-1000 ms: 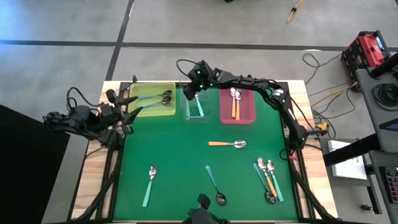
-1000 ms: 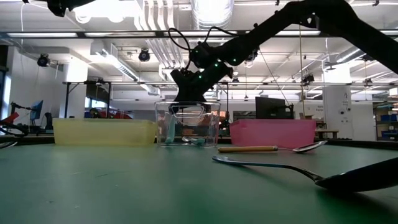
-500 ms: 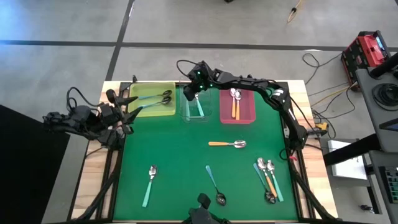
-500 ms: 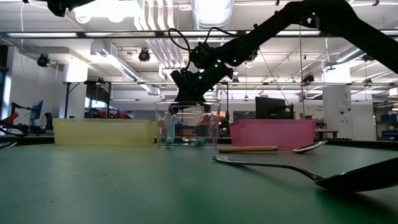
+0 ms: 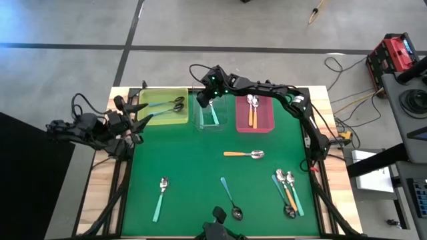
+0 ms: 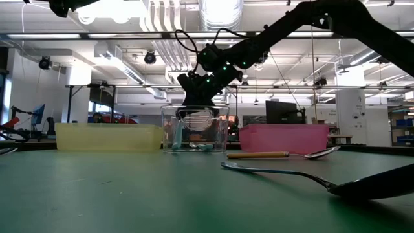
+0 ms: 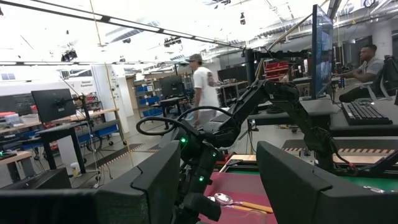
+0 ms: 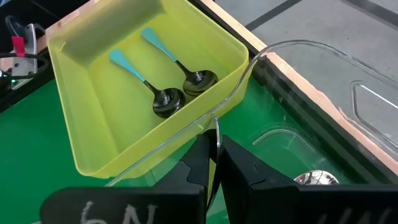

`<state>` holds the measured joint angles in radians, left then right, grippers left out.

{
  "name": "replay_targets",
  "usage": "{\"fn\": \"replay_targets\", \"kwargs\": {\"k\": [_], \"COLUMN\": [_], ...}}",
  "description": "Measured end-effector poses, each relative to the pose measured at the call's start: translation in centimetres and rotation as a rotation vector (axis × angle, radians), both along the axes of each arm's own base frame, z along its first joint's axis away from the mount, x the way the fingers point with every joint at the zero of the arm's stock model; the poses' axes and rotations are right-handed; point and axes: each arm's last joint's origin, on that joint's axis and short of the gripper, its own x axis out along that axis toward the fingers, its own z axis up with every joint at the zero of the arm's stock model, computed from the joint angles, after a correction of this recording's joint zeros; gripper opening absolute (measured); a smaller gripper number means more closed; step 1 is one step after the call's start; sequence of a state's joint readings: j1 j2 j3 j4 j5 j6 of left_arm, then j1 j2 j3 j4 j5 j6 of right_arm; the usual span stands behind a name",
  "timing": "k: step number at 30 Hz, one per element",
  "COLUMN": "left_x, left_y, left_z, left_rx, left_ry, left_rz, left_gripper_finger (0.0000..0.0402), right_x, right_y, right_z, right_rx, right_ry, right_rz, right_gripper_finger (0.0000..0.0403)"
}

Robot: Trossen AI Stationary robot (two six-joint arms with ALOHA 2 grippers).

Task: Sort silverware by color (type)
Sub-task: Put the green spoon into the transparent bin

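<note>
Three bins are standing along the far tabletop edge; the right pincer, fingers pressed together and holding a teal-handled spoon, is hovering over the clear bin. Six spoons are lying unsorted; next, after letting go, picking one. Left pincer is waiting, spread, left.

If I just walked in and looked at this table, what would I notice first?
Probably the three bins lined up at the far edge of the green table: a yellow bin with two dark-bowled teal spoons, a clear bin, and a pink bin with orange-handled spoons. The long black right arm reaches over the clear bin, its right gripper shut. More spoons lie scattered on the green, with a cluster near the right edge.
</note>
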<state>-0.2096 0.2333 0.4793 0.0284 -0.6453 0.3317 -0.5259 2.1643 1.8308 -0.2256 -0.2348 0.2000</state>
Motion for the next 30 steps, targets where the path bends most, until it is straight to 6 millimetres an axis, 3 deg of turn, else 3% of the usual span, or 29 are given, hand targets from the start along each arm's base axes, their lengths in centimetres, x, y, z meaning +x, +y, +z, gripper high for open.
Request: {"fn": "replay_targets", "kwargs": {"k": [8, 20, 30], "left_x": [0.0, 0.0, 0.0], "left_y": [0.0, 0.0, 0.0], "left_z": [0.0, 0.0, 0.0], "left_rx": [0.0, 0.0, 0.003], "left_ry": [0.0, 0.0, 0.002], "left_rz": [0.0, 0.0, 0.001], "left_gripper_finger": [0.0194, 0.0194, 0.0194], "right_x": [-0.01, -0.06, -0.04], "right_y": [-0.01, -0.03, -0.02], "right_z": [-0.02, -0.25, -0.23], "right_rx": [-0.001, -0.039, -0.04], "right_ry": [0.002, 0.033, 0.03], "right_rz": [-0.003, -0.034, -0.028], "right_gripper_finger": [0.0017, 0.0083, 0.0084]}}
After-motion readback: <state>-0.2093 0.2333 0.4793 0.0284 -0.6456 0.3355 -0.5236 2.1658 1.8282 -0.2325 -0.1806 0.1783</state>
